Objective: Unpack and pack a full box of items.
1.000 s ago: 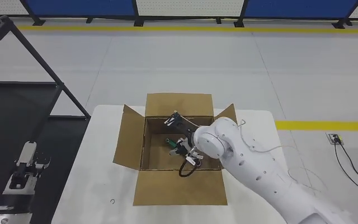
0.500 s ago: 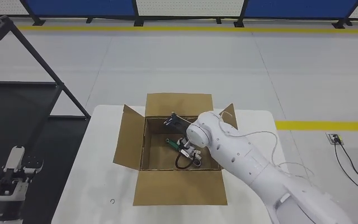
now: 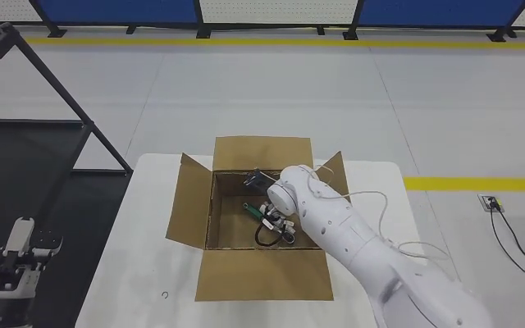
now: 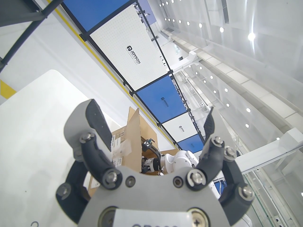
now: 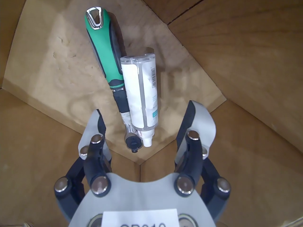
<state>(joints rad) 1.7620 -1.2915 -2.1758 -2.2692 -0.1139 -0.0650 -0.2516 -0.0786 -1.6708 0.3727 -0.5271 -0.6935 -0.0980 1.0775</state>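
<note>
1. Right hand [image 5: 145, 109]: wide open, empty, walled in by the box [image 3: 262, 275] mid-worktop [image 3: 148, 271].
2. Ratchet [image 5: 104, 48] and tube [image 5: 142, 90]: touching, near a box-floor corner.
3. Left hand [image 4: 151, 108]: open, empty, beyond the worktop's left edge.

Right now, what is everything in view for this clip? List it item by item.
cardboard box: one, brown, open with flaps spread, on the table
ratchet wrench: one, green and black handle with a metal head, lying on the box floor
dual-barrel cartridge: one, white and clear, on the box floor against the ratchet wrench
table: one, white, under the box
floor line: yellow, on the pale floor beyond the table
wall panels: blue and white, at the far side of the room
right end effector: one, grey and black, open, inside the box over the two items
left end effector: one, grey and black, open, empty, off the table's left side
</note>
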